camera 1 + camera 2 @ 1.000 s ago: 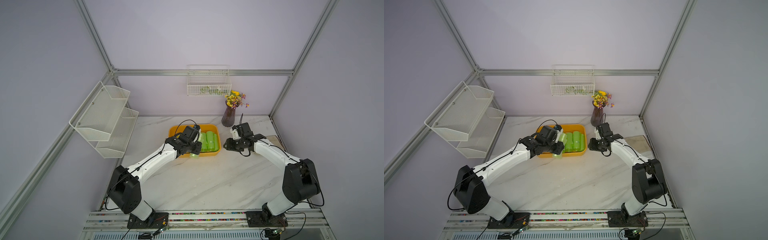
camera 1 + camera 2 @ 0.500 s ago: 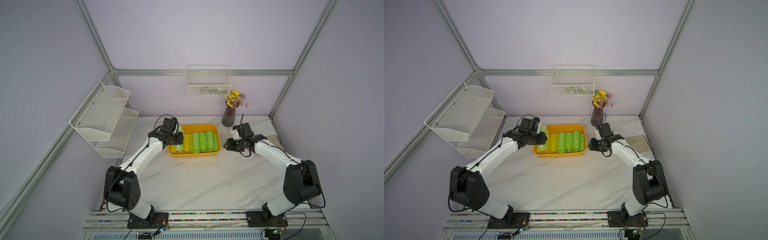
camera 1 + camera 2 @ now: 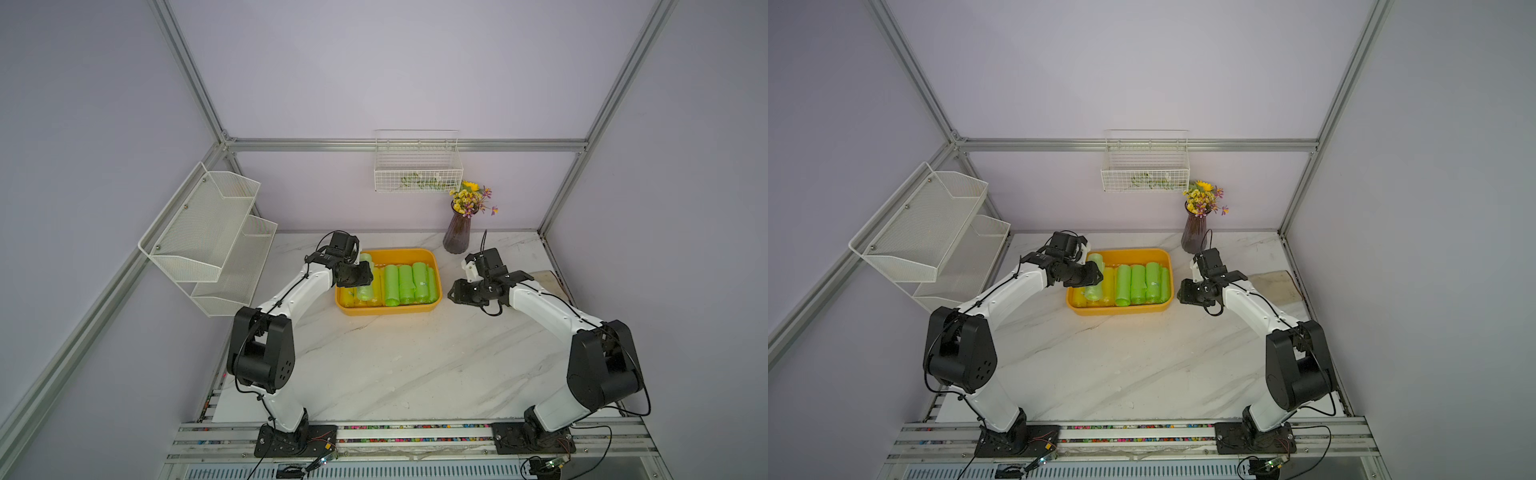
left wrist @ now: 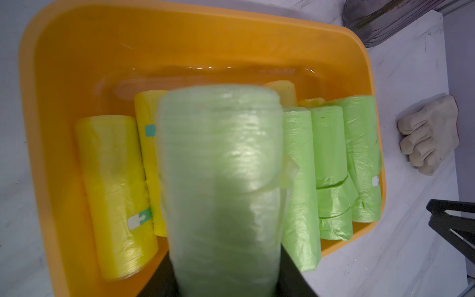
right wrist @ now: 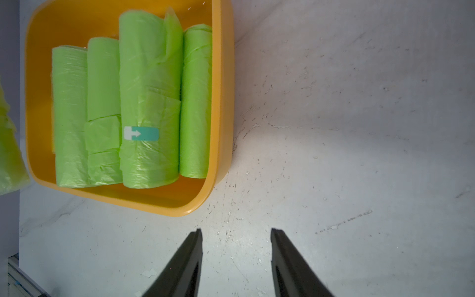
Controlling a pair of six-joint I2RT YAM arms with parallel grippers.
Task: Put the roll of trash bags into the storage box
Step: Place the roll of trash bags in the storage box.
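My left hand [image 3: 356,277] is squeezing the roll of trash bags [image 4: 221,180], a pale green one. I hold it over the storage box [image 3: 390,311], at the end near my left arm, above the yellow rolls [image 4: 113,192] lying in there. Green rolls [image 5: 149,102] lie side by side at the other end. My right hand [image 5: 236,237] is empty, fingers apart, over the table [image 3: 395,365] just beside the box.

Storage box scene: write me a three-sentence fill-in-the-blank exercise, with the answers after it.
The roll in the left gripper is pale ____.
The right gripper hovers ____ and empty beside the box.
Besides green rolls, the box holds ____ ones.
Answers: green; open; yellow.
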